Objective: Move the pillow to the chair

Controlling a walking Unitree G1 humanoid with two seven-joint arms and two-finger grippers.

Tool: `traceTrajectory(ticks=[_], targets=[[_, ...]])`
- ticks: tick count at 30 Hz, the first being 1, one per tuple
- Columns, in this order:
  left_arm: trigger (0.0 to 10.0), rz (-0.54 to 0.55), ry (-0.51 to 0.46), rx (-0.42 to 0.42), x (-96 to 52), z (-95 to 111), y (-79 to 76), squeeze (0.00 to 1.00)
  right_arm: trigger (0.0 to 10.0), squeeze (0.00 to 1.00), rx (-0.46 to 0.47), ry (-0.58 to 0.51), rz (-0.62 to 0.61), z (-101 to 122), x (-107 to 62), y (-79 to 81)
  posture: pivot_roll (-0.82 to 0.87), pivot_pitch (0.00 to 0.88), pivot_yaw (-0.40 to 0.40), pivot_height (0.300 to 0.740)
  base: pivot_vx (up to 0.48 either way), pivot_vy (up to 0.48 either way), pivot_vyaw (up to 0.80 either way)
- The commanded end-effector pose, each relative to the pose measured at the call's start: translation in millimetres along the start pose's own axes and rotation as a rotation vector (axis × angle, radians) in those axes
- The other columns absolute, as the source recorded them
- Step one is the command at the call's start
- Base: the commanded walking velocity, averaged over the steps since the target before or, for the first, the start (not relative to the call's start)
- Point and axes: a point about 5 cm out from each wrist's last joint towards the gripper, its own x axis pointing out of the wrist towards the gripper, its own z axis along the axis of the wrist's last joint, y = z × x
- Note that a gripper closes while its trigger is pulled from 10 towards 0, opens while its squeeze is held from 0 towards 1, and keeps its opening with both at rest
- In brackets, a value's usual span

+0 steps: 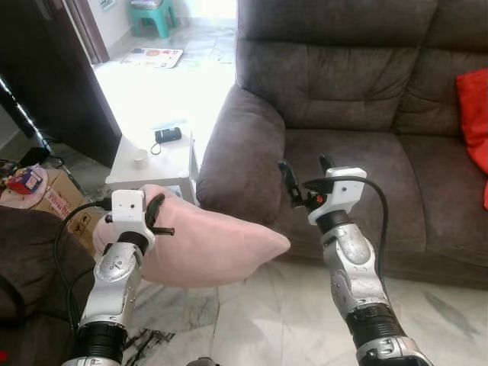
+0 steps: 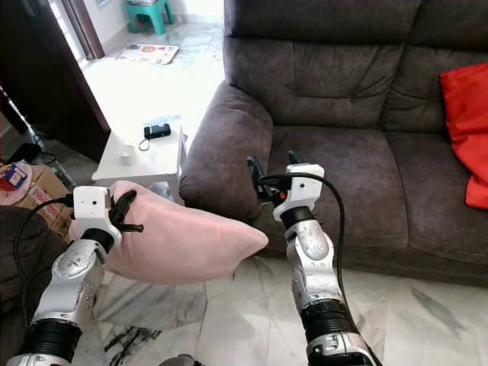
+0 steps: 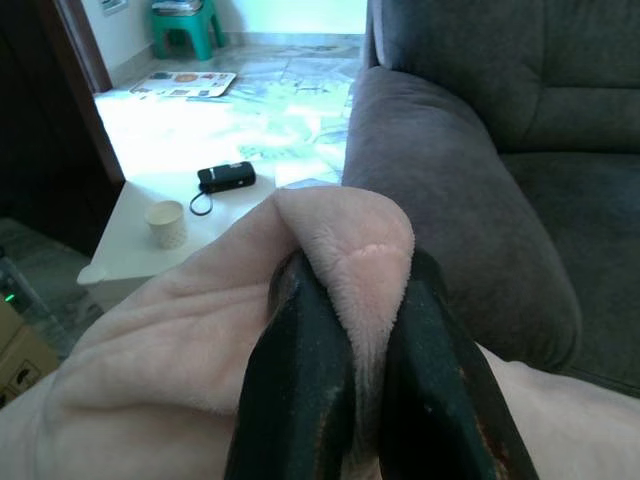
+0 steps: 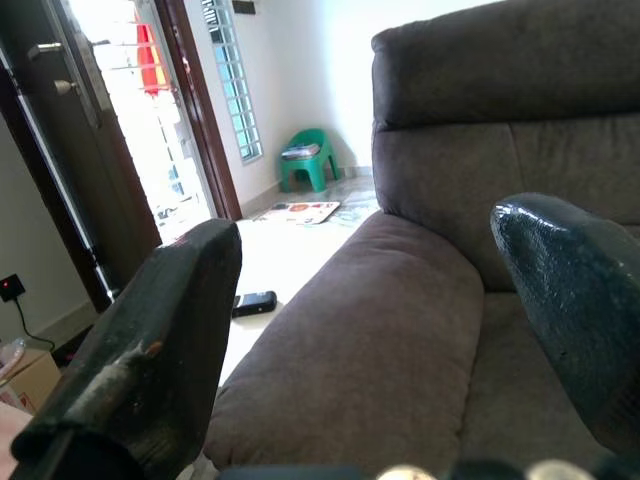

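A pale pink pillow (image 1: 206,244) hangs in the air in front of the dark brown sofa (image 1: 358,114), over the marble floor. My left gripper (image 1: 156,217) is shut on the pillow's left edge; in the left wrist view a fold of the pink pillow (image 3: 350,260) is pinched between the two black fingers (image 3: 300,390). My right gripper (image 1: 306,179) is open and holds nothing, raised to the right of the pillow in front of the sofa seat. A dark brown armchair (image 1: 23,267) shows at the lower left.
A white side table (image 1: 152,164) stands by the sofa arm, bearing a small cup (image 1: 140,158) and a black device (image 1: 168,135). A red cushion (image 1: 474,114) lies on the sofa's right. Cardboard boxes (image 1: 46,194) sit at left. A green stool (image 1: 152,15) stands far back.
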Motion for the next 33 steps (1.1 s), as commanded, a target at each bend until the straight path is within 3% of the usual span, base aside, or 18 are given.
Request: traceTrajectory(ticks=[1, 11, 15, 19, 21, 25, 33], targets=[[10.0, -0.003, -0.134, 0.002, 5.4, 31, 0.1, 0.0, 10.0, 0.0, 0.004, -0.009, 0.006, 1, 2.4, 1.3, 0.06, 0.014, 0.044, 0.74, 0.0, 0.0, 0.0], [10.0, -0.009, -0.134, 0.003, 6.2, 33, -0.4, 0.0, 10.0, 0.0, 0.005, -0.006, 0.025, 1, 3.1, 2.3, 0.06, 0.013, 0.045, 0.74, 0.0, 0.0, 0.0], [10.0, -0.016, -0.134, 0.002, 6.7, 34, -1.7, 0.0, 10.0, 0.0, -0.014, 0.077, 0.178, -10, -2.2, 10.4, 0.06, 0.012, 0.042, 0.74, 0.0, 0.0, 0.0], [10.0, -0.029, -0.131, 0.006, 5.8, 34, -2.4, 0.0, 10.0, 0.0, -0.175, 0.208, 0.439, -29, -23.7, 13.4, 0.06, 0.009, 0.033, 0.74, 0.0, 0.0, 0.0], [10.0, -0.042, -0.127, 0.006, 4.9, 35, -2.4, 0.0, 10.0, 0.0, -0.202, 0.277, 0.52, -37, -33.9, 7.2, 0.06, 0.008, 0.028, 0.74, 0.0, 0.0, 0.0], [10.0, -0.05, -0.124, 0.005, 4.1, 34, -1.9, 0.0, 10.0, 0.0, -0.37, 0.393, 0.666, -51, -50.9, -0.7, 0.06, 0.001, 0.023, 0.74, 0.0, 0.0, 0.0], [10.0, -0.082, -0.12, -0.002, 5.0, 34, -8.1, 0.0, 10.0, 0.0, -0.492, 0.483, 0.733, -62, -56.6, -6.2, 0.05, 0.0, 0.016, 0.74, 0.0, 0.0, 0.0]])
